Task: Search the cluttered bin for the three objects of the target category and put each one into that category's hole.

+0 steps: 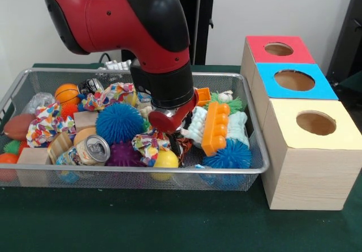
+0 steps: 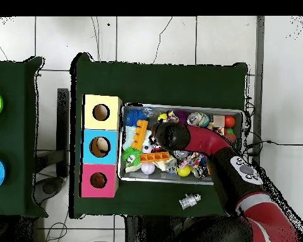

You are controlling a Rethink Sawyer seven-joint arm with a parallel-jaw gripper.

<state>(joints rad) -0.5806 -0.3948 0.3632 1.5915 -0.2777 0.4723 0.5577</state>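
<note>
My arm (image 1: 141, 31) reaches down into the wire bin (image 1: 249, 170), and my gripper (image 1: 176, 140) is sunk among the toys near the bin's middle, hidden from overhead by the black wrist above it; I cannot tell whether it is spread, closed, or pinching anything. Just beside it in the front view lie an orange brick-like block (image 1: 215, 128), a white knobbly toy (image 1: 198, 124) and a patterned cloth bundle (image 1: 148, 142). A blue spiky ball (image 1: 119, 123) sits to one side, another blue spiky ball (image 1: 233, 156) against the bin's near wall, with a yellow ball (image 1: 165, 160), a purple spiky ball (image 1: 123, 154) and a tin can (image 1: 93, 150) lying on its side along the front. A small basketball (image 1: 68, 93) rests toward the far corner.

Beside the bin on the green bench (image 1: 169, 223) stand three wooden boxes in a row, touching: red-topped (image 1: 280, 49), blue-topped (image 1: 294, 81) and yellow-topped (image 1: 315, 124), each with a round hole. From overhead, something pale shows in the blue box's hole (image 2: 100, 147). A small silvery object (image 2: 190, 201) lies on the bench outside the bin.
</note>
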